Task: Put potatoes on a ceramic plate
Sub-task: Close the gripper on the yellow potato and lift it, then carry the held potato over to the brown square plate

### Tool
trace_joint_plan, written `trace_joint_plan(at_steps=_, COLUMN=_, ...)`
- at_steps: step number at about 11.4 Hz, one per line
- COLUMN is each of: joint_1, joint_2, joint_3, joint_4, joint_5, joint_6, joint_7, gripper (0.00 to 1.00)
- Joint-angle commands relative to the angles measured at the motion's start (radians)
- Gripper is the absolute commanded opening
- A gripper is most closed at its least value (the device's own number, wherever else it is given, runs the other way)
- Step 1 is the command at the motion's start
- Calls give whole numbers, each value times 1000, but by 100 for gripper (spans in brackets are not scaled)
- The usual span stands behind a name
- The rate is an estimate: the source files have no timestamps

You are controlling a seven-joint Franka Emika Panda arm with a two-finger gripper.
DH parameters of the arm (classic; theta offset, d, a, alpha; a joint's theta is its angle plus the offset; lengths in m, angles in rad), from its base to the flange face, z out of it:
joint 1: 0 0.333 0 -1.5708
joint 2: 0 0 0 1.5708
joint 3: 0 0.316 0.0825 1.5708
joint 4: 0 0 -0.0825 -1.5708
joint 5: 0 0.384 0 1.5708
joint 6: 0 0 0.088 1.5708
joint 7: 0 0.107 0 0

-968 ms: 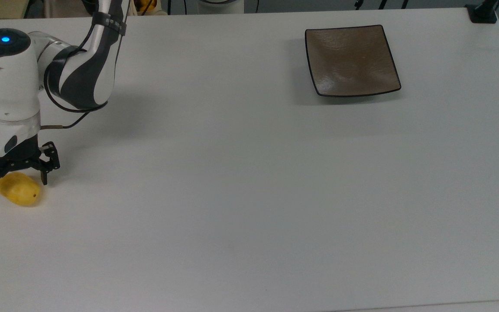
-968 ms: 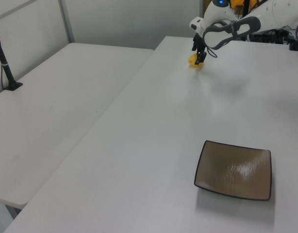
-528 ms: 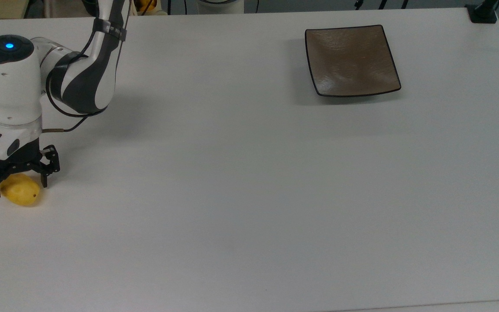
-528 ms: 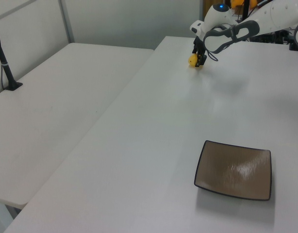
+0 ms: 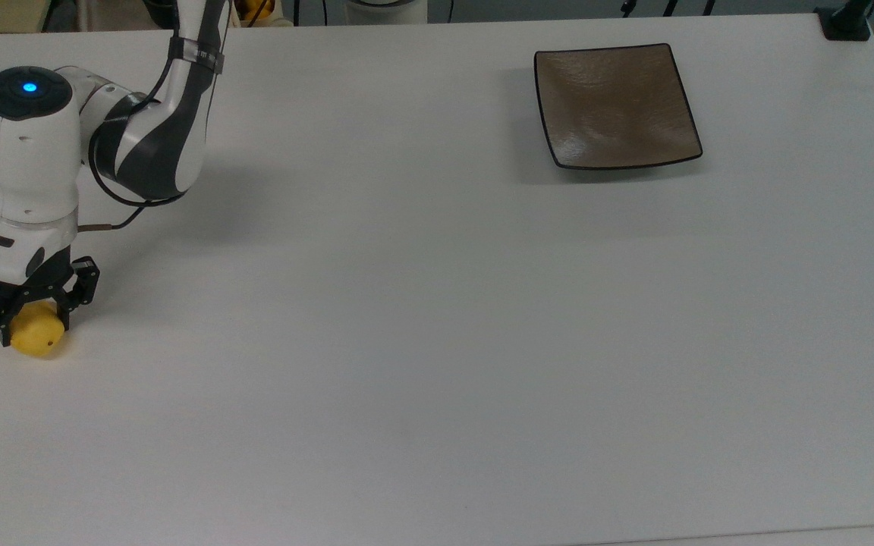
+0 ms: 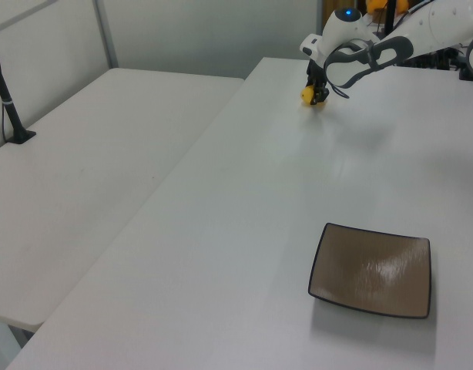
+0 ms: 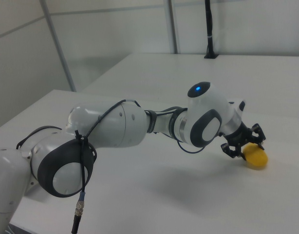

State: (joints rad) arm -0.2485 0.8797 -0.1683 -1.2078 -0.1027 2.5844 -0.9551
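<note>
lab: bare white tables (image 5: 437,341), panel walls (image 6: 206,31), robot arm (image 7: 115,126).

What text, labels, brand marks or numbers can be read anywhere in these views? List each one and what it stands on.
None: no legible words, numbers or signs.
The arm's black band carries small pale marks, too small to read.
The ceramic plate, the potato, the gripper and the table bear no writing.
The blue spot on the wrist is a light, not a sign.
</note>
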Motion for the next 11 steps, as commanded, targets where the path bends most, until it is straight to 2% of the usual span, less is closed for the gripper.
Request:
trace_joint_plan(at_steps=1, joint_1=6, joint_2=-8, joint_3=-10, joint_4=-12, joint_5=-18, joint_6=7, joint_7=-8, gripper=0)
trace_joint_plan(at_steps=4, joint_1=6, joint_2=-109, joint_3=-8, joint_4=-84, joint_5=-12, joint_6=-3, joint_7=-7, gripper=0)
trace_joint_plan(at_steps=7, joint_1=11, joint_2=-273, joint_3=-8, joint_4=-224, joint_5=-3, joint_6=-29, joint_7=-1, gripper=0)
trace_joint_plan(at_steps=9, joint_1=17, joint_2=-371, joint_3=-7, joint_4=-239, joint_5=3, joint_6=-198, joint_7=-1, gripper=0)
trace_joint_plan(at_steps=11, joint_1=29, joint_2=-479, joint_3=-7, joint_4=-242, joint_5=91, joint_6=-385, joint_7=2, gripper=0)
